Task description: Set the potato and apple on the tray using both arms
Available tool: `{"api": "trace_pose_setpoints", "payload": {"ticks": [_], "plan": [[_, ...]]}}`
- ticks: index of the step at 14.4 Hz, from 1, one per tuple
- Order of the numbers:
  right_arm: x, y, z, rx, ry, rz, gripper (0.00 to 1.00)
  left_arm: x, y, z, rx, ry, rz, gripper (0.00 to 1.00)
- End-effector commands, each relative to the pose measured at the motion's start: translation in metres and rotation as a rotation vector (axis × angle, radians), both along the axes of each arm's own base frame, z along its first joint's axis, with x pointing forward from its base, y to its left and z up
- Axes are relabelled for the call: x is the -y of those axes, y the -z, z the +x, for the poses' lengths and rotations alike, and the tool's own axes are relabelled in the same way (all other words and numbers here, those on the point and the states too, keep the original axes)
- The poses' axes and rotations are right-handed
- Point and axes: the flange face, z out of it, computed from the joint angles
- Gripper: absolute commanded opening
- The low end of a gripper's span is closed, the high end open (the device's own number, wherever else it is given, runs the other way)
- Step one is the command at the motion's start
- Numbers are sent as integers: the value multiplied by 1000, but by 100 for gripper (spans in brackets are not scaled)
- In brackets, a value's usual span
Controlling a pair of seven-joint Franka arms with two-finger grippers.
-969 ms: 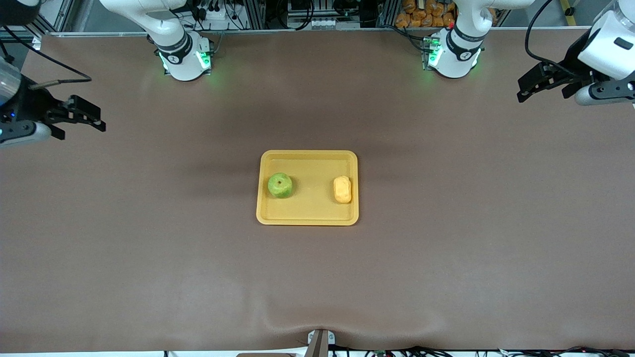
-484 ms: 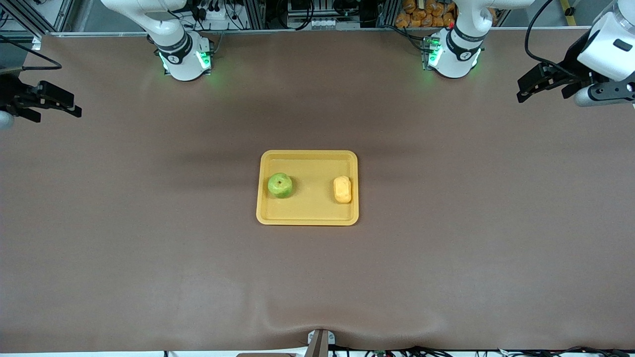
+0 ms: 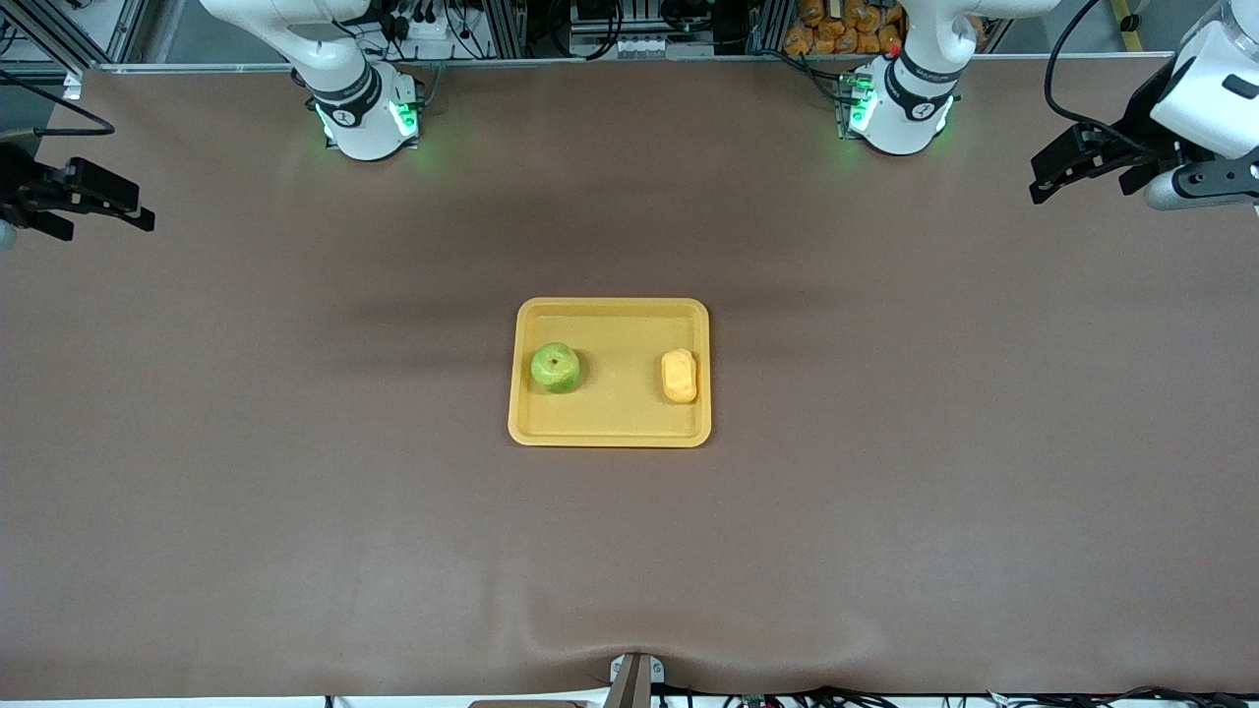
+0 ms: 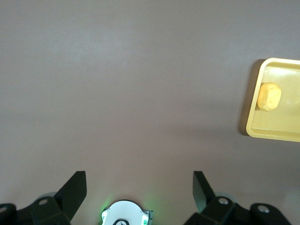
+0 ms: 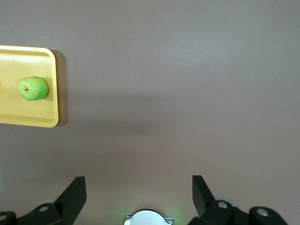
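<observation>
Over the surface's (image 3: 295, 551) edge at its own arm's end, I see my right claw (image 3: 138, 209) hanging with fingers spread apart, holding nothing. Well away from it, mid-surface, the tray (image 3: 610, 435) carries the apple (image 3: 556, 368) toward the right arm's end and the potato (image 3: 679, 376) toward the left arm's end, apart. My left claw (image 3: 1043, 177) hangs spread and empty over its own end.

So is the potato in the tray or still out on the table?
In. The potato lies inside the tray, within its rim at the left arm's end, apart from the apple.
</observation>
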Motion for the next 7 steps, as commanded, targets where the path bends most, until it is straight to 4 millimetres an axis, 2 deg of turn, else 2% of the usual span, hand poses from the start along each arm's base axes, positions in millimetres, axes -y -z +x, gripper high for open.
{"api": "trace_pose_setpoints", "payload": {"ticks": [1, 7], "plan": [[0, -10, -3, 21, 9, -24, 100, -3, -6, 0, -5, 6, 18, 100], [-5, -10, -1, 21, 1, -19, 100, -4, -6, 1, -5, 4, 18, 100]]}}
